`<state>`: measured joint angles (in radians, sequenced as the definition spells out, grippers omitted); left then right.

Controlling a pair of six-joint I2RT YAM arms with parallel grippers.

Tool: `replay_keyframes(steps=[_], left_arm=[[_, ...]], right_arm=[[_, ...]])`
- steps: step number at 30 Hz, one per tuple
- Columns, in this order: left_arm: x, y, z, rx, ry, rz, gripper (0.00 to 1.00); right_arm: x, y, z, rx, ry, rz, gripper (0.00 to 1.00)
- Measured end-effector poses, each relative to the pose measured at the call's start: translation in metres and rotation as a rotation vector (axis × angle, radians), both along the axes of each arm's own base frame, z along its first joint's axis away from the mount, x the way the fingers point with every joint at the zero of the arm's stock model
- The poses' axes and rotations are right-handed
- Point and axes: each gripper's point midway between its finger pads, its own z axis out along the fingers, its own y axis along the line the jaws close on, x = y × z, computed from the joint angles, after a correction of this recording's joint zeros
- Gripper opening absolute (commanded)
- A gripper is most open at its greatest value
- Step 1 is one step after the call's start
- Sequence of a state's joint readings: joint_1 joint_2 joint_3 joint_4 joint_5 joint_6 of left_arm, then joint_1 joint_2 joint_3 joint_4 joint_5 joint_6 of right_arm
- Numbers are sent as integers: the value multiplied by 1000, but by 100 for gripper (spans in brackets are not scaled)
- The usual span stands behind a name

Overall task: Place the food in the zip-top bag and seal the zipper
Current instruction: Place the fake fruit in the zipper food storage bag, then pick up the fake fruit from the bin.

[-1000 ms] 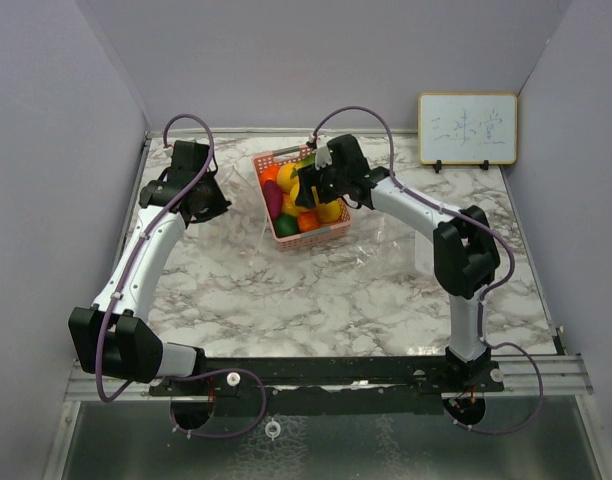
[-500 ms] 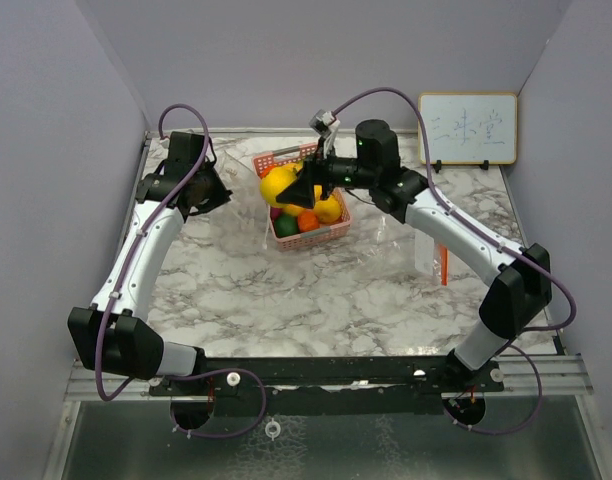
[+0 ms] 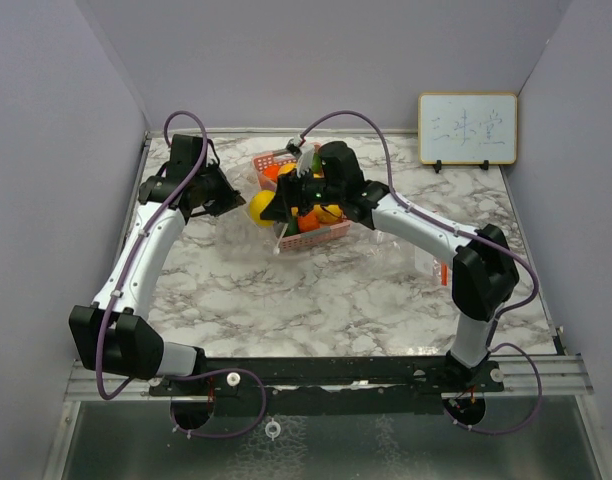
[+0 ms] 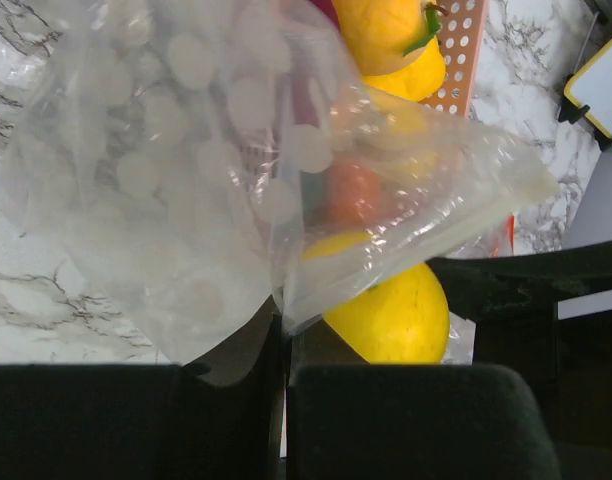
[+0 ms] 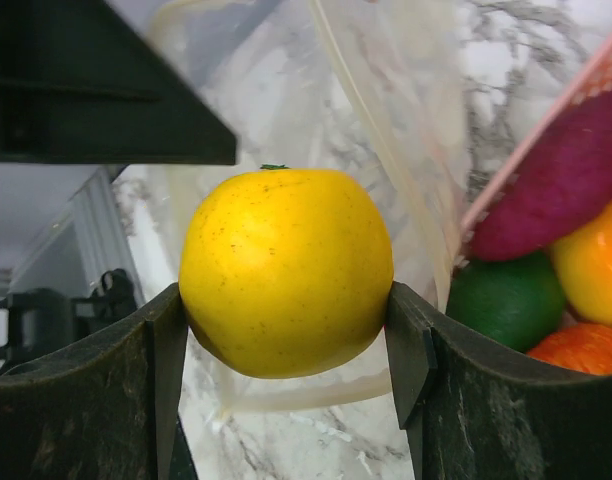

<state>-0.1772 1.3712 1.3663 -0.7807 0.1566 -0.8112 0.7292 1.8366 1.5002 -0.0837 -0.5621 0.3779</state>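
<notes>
At the back-left of the bench [image 3: 286,290], just off the pink basket [image 3: 321,238], your right pincer [image 5: 286,330] is clamped on the yellow fruit [image 5: 284,262], with one dark finger on each flank and a little green stem nub up top. The fruit's held up off the bench, between the basket and your left pincer [image 4: 284,345]. That left pincer is closed to a sliver, a fold of the zip-top bag [image 4: 176,190] nipped between its fingers. The clear film, dotted with white circles, fans up and away from the grip. From the right wrist you see the bag's pale rim looping behind and beneath the fruit, so it sits right at the mouth. Whether it is inside the rim, I can't tell you. From the left wrist the same fruit shows partly through the film, just beside the grip.

The rest of the food is in the basket: a purple piece [image 5: 571,185] against the pink wall, a green one [image 5: 508,300] below it, then an orange-yellow one [image 5: 598,262] and a red-orange one [image 5: 586,352] at the edge of view. A whiteboard [image 3: 467,128] stands at the far right, well apart.
</notes>
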Motion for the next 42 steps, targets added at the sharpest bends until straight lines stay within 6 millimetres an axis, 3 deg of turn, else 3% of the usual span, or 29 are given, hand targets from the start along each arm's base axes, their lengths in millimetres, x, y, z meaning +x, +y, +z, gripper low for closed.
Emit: replay_keyframes(steps=[4, 8, 10, 14, 23, 27, 30, 36, 39, 42], left_arm=[[-8, -7, 3, -42, 8, -21, 0], [-24, -14, -6, -92, 47, -41, 0], [-29, -16, -13, -110, 72, -41, 0], [-31, -18, -20, -128, 96, -29, 0], [-12, -25, -10, -193, 31, -4, 0], [-10, -30, -17, -223, 42, -7, 0], [-11, -29, -18, -218, 46, -6, 0], [-18, -13, -19, -134, 43, 23, 0], [-21, -10, -16, -122, 34, 30, 0], [-23, -7, -14, -113, 28, 37, 0]], right_arm=[[23, -10, -8, -69, -24, -129, 54], [44, -14, 5, -91, -64, -218, 70], [52, -12, 13, -91, -90, -232, 84], [53, -11, 18, -106, -123, -208, 93], [33, -11, 2, -151, -107, -104, 93], [27, -15, -9, -182, -87, -113, 96], [35, -31, -15, -230, -89, -219, 95], [68, -67, 16, -229, -157, -455, 95], [87, -74, 26, -213, -170, -540, 96], [115, -68, 26, -215, -182, -599, 97]])
